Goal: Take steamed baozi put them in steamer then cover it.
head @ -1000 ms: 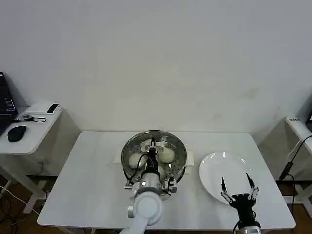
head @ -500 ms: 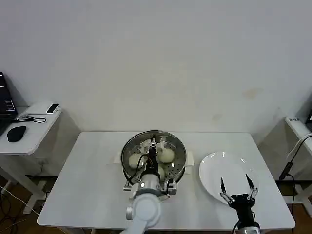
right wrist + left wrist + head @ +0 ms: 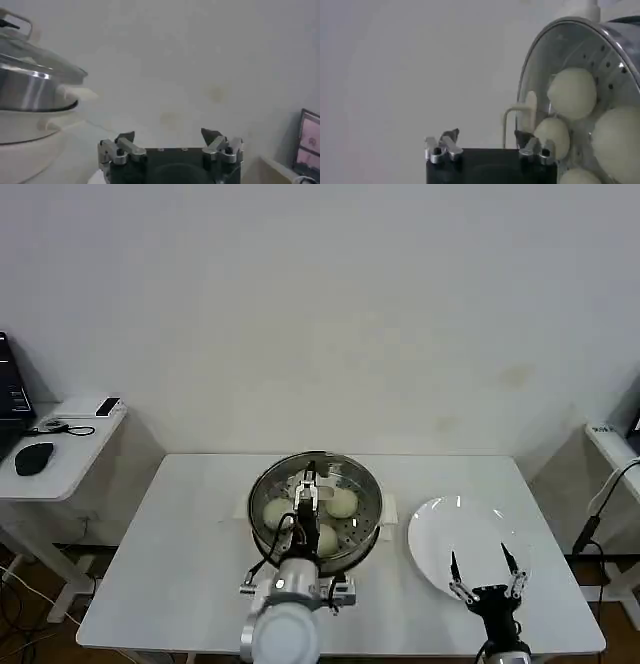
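Observation:
The steamer [image 3: 366, 529] stands mid-table with the glass cover [image 3: 352, 482] lying on it. Through the glass I see steamed baozi [image 3: 276, 512] inside, also clear in the left wrist view as baozi [image 3: 571, 93]. My left gripper [image 3: 297, 576] is open over the pot's cover and holds nothing. In its wrist view this left gripper [image 3: 487, 142] stands just short of the cover's pale handle [image 3: 532, 105]. My right gripper [image 3: 483, 569] hangs open over the near edge of the white plate. The right gripper [image 3: 167, 135] is empty, with the steamer [image 3: 25, 90] off to one side.
A bare white plate [image 3: 450, 529] lies right of the pot. The table's front edge [image 3: 180, 644] is close to both arms. A side desk with a mouse [image 3: 35, 456] stands at far left, another desk edge [image 3: 612, 446] at far right.
My left gripper has opened and shifted a little, and is still over the pot's cover. The right gripper has sunk slightly.

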`<state>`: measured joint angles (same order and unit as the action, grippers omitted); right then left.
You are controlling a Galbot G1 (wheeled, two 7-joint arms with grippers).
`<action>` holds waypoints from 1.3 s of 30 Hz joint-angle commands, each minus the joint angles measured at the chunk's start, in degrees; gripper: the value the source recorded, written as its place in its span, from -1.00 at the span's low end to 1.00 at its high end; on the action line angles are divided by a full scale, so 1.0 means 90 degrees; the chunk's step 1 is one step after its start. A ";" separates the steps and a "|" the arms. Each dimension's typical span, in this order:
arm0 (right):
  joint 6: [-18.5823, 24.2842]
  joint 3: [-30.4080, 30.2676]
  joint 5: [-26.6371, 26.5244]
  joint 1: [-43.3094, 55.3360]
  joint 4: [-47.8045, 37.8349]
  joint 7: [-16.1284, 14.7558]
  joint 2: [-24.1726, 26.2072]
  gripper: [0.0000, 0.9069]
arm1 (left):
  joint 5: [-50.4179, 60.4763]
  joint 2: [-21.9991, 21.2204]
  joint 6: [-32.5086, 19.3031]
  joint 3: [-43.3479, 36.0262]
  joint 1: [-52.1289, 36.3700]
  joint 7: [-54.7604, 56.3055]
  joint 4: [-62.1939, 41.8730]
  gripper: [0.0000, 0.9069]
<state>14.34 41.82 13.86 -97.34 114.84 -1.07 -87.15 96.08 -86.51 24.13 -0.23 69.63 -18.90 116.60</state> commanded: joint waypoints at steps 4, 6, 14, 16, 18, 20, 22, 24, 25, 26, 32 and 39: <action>-0.0032 -0.0107 -0.0304 -0.0021 -0.0055 -0.0055 0.0072 1.00 | -0.1518 0.0644 -0.0452 0.0716 0.1011 0.0998 0.1281 1.00; -0.0081 -0.0185 -0.0791 -0.0024 -0.0171 -0.0159 0.0171 1.00 | -0.2656 0.0837 -0.0522 0.1128 0.1334 0.1365 0.1560 1.00; -0.0054 -0.0468 -0.1325 -0.0110 -0.0235 -0.0260 0.0378 1.00 | -0.8778 0.1160 -0.2329 0.2891 0.2336 0.3624 0.1216 1.00; -0.0064 -0.0497 -0.1348 -0.0127 -0.0203 -0.0286 0.0418 1.00 | -0.9839 0.1090 -0.3003 0.3383 0.2592 0.3671 0.0941 1.00; -0.0100 -0.0529 -0.1363 -0.0161 -0.0144 -0.0298 0.0435 1.00 | -1.0590 0.1080 -0.3180 0.3693 0.2809 0.3615 0.0836 1.00; -0.0109 -0.0538 -0.1382 -0.0216 -0.0094 -0.0326 0.0501 1.00 | -1.1085 0.1058 -0.3189 0.3921 0.3044 0.3877 0.0745 1.00; -0.0150 -0.0579 -0.1338 -0.0314 -0.0017 -0.0344 0.0530 1.00 | -1.1140 0.0956 -0.3413 0.4059 0.3213 0.3796 0.0700 1.00; -0.0193 -0.0604 -0.1366 -0.0362 0.0057 -0.0357 0.0570 1.00 | -1.0988 0.0882 -0.3406 0.4073 0.3357 0.3684 0.0699 1.00; -0.0201 -0.0607 -0.1370 -0.0418 0.0106 -0.0364 0.0620 1.00 | -1.1038 0.0853 -0.3313 0.4004 0.3528 0.3538 0.0816 1.00; -0.0236 -0.0596 -0.1377 -0.0445 0.0137 -0.0385 0.0651 1.00 | -1.1142 0.0822 -0.3255 0.3942 0.3606 0.3434 0.0869 1.00; -0.0642 -0.0582 -0.1972 -0.0618 0.0275 -0.0562 0.0989 1.00 | -1.1353 0.0747 -0.3383 0.3766 0.4089 0.3328 0.0925 1.00; -0.0858 -0.0654 -0.2090 -0.0635 0.0325 -0.0750 0.1178 1.00 | -1.1239 0.0781 -0.3610 0.3974 0.3743 0.3239 0.0143 1.00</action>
<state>9.88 36.58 -1.07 -102.15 116.51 -5.97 -79.22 4.03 -79.22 -3.24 31.69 101.04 9.90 123.91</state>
